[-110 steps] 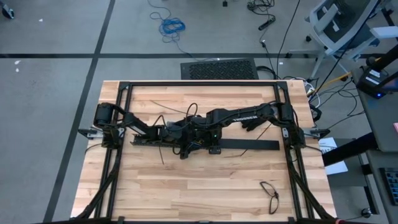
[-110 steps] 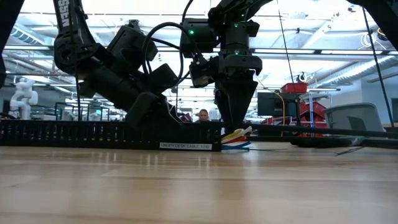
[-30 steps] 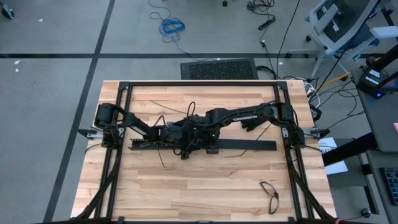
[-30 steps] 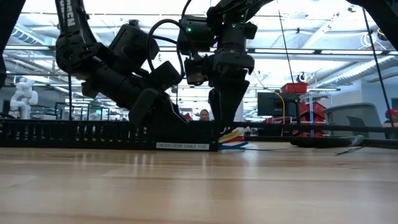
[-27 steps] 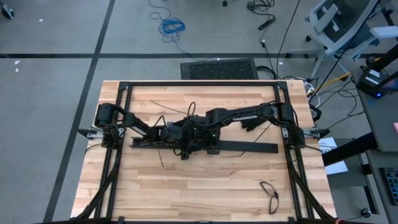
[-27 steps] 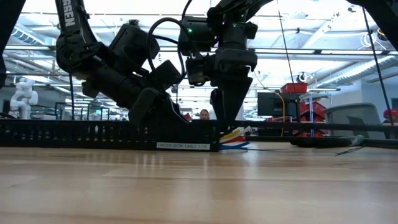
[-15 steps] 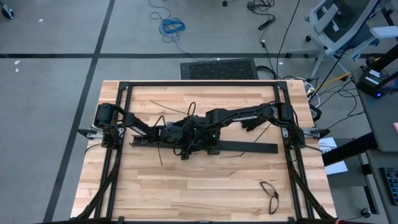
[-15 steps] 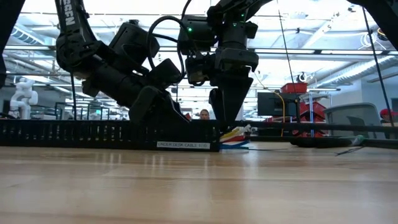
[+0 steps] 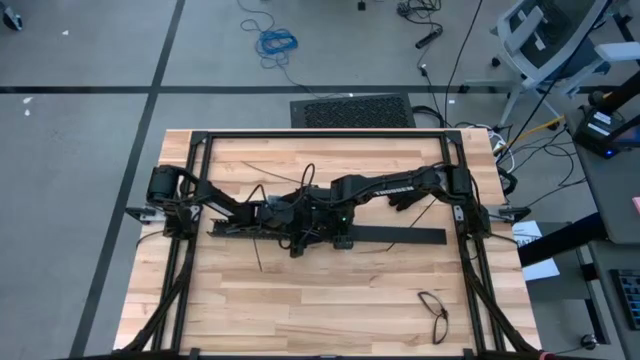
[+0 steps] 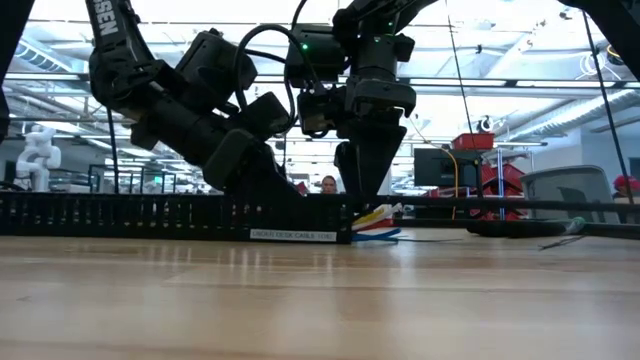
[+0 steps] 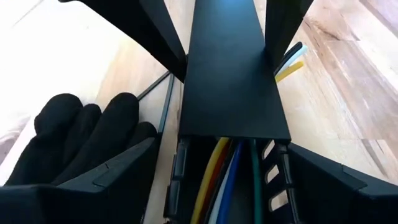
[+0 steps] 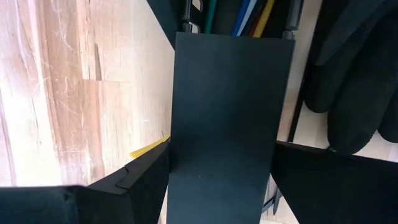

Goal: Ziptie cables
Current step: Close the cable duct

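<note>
Both arms reach low to mid-surface (image 9: 300, 300). The left claw (image 9: 290, 222) and right claw (image 9: 335, 225) each straddle the black cover strip (image 12: 230, 112), fingers spread wide. The cables (image 11: 227, 180) run beneath it toward 3 o'clock.

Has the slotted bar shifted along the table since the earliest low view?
Yes. The bar has slid leftward: its white label sits farther left against the person behind.

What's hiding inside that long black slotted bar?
Coloured cables run inside the bar: yellow, blue, green. A flat black cover hides the rest; ends poke out beyond it.
</note>
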`<state>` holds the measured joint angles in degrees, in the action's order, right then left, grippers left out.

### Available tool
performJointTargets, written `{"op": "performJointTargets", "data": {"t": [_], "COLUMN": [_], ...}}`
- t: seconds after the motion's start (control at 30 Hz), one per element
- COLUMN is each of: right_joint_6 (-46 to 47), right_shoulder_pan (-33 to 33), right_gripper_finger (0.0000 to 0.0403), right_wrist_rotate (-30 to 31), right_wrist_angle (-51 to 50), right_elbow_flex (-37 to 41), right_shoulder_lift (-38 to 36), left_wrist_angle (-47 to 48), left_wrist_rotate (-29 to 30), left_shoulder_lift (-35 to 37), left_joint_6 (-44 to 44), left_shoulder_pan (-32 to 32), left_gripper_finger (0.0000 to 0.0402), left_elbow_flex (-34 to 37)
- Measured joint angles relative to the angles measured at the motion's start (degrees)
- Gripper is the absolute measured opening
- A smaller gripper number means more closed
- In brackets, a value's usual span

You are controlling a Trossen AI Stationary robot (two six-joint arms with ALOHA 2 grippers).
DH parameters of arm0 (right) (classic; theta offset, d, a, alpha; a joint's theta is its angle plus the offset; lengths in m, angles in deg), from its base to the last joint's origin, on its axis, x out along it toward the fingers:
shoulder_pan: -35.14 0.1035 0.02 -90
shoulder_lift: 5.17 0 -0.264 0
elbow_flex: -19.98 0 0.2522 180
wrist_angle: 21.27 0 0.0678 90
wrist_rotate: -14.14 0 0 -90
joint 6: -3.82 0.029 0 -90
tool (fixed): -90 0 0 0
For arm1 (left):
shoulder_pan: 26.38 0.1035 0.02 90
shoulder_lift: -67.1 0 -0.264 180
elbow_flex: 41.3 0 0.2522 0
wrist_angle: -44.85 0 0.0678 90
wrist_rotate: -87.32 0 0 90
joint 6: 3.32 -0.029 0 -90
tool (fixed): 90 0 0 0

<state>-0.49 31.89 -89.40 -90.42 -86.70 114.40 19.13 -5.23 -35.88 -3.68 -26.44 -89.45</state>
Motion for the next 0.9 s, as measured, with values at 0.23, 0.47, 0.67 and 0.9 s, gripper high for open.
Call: {"op": "performJointTargets", "data": {"t": [0.23, 0.47, 0.67, 0.9], "right_joint_6": [0.0, 0.1, -0.3, -0.4], "right_shoulder_pan": [0.0, 0.0, 0.0, 0.0], "right_gripper_finger": [0.0256, 0.0256, 0.0256, 0.0256], "right_wrist_rotate": [0.0, 0.1, 0.1, 0.1], "right_wrist_angle": [-0.1, 0.0, 0.4, 0.4], "right_elbow_flex": [0.0, 0.0, 0.0, 0.0], "right_shoulder_lift": [0.0, 0.0, 0.0, 0.0], "left_wrist_angle": [2.5, 10.0, 16.6, 25.9], "left_wrist_rotate": [-1.6, -2.0, -1.9, -1.8], "left_shoulder_lift": [0.2, 5.0, 9.6, 14.2], "left_joint_6": [0.0, -2.9, -3.3, -3.2], "left_shoulder_pan": [0.0, -0.2, -0.2, -0.2], "left_gripper_finger": [0.032, 0.032, 0.032, 0.032], "left_elbow_flex": [0.0, 0.1, 0.1, 0.1]}}
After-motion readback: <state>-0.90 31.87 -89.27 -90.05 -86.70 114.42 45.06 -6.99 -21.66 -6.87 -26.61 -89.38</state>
